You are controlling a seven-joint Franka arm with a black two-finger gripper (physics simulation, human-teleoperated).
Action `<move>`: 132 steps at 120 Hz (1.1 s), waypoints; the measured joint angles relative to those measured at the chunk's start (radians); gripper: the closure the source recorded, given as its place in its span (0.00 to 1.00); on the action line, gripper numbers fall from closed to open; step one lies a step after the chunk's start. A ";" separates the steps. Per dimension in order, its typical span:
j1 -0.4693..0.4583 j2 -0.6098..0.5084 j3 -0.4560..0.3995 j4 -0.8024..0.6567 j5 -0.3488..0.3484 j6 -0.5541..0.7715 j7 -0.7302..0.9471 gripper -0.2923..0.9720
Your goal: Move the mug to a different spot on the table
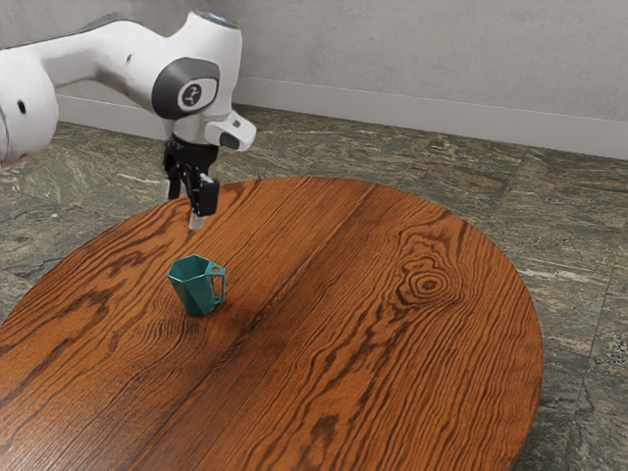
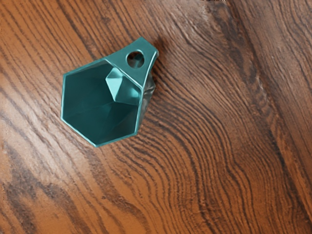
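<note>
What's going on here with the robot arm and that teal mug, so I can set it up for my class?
A robot arm holds its gripper in the air above a teal mug, without touching it. The mug stands upright on the round wooden table, its handle toward the exterior view's right. The wrist view looks down into the mug's open, empty inside. The mug has not been lifted yet, so moving it to another spot is not yet done.

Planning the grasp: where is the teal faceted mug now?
The teal faceted mug stands upright on the round wooden table, toward the exterior view's left, just below the black gripper, untouched.
</note>
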 joint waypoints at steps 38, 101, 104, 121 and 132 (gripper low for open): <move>0.006 0.088 0.003 -0.048 0.052 0.107 0.245 0.23; 0.056 0.132 0.003 -0.208 0.035 0.479 0.535 0.23; 0.060 0.135 0.003 -0.214 0.028 0.495 0.540 0.23; 0.065 0.154 0.003 -0.223 0.009 0.559 0.563 0.23; 0.067 0.169 0.003 -0.224 0.004 0.588 0.575 0.23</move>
